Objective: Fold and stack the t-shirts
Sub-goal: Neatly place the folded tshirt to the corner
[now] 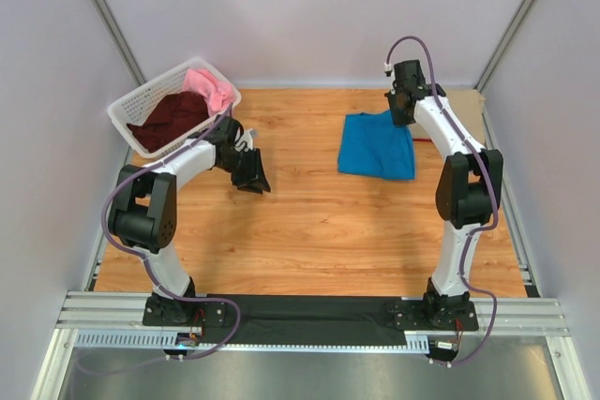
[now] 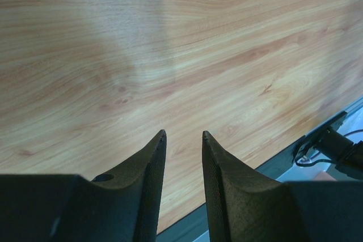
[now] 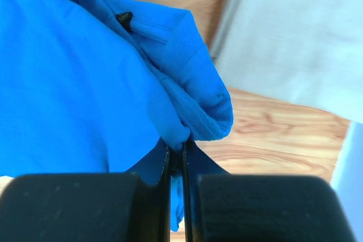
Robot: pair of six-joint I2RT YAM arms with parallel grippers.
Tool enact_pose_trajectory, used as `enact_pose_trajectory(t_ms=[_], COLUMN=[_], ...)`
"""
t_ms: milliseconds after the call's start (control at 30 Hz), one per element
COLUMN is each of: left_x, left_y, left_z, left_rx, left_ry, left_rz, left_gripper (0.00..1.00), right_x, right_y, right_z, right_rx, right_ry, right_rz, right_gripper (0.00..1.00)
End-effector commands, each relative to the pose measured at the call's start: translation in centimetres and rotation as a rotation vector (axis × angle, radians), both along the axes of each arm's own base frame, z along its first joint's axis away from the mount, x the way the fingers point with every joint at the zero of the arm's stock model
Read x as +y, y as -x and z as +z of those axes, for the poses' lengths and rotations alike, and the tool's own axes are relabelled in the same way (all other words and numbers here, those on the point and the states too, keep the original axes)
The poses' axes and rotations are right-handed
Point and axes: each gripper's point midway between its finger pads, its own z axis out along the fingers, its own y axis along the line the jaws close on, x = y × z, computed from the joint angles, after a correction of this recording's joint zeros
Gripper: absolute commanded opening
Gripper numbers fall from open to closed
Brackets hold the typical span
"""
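The blue t-shirt [image 1: 377, 145] lies loosely folded on the bench [image 1: 309, 222], well right of the basket [image 1: 120, 114]. A crumpled maroon t-shirt [image 1: 173, 117] and a pink t-shirt [image 1: 211, 87] sit heaped inside that basket.

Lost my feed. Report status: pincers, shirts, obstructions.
Left pincer open, empty, over bare table. Right pincer shut on edge of blue t-shirt. Maroon shirt, pink shirt in basket, far left. Nothing seen blocking.

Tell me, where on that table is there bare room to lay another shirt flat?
The table is barest across its near half, and in the middle strip between the left gripper and the blue t-shirt. The far left corner is crowded by the basket. The far right corner is crowded by a pale folded cloth, with the blue t-shirt to its left, pinched in the right gripper.
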Motion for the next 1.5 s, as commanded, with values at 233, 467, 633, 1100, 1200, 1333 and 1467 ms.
enact_pose_trajectory(t_ms=[233,467,633,1100,1200,1333,1467], left_x=[-0.1,0.0,0.0,0.7,0.6,0.6,0.4], left_y=[0.6,1.3,1.5,3.9,4.5,5.1,6.0], left_z=[-1.3,-2.2,-2.7,-3.4,-4.1,-5.3,-5.3], left_rx=[0.0,0.013,0.027,0.112,0.135,0.174,0.19], left_ry=[0.009,0.014,0.018,-0.049,-0.065,-0.094,-0.132], left_rz=[-0.018,-0.009,0.002,0.001,0.006,-0.008,-0.035], left_gripper=[0.38,0.39,0.39,0.39,0.39,0.39,0.39], right_x=[-5.9,-7.9,-9.9,-17.3,-19.0,-22.8,-26.1], right_y=[-2.7,-4.7,-5.8,-12.0,-13.9,-16.4,-17.3], right_z=[5.6,8.3,10.9,12.0,9.6,5.6,6.6], right_rx=[-0.132,-0.201,-0.241,-0.421,-0.44,-0.488,-0.59], right_ry=[0.255,0.308,0.274,0.106,0.092,0.045,0.058], right_rz=[-0.056,-0.054,-0.072,-0.127,-0.148,-0.24,-0.322], right_gripper=[0.0,0.0,0.0,0.0,0.01,0.09,0.13])
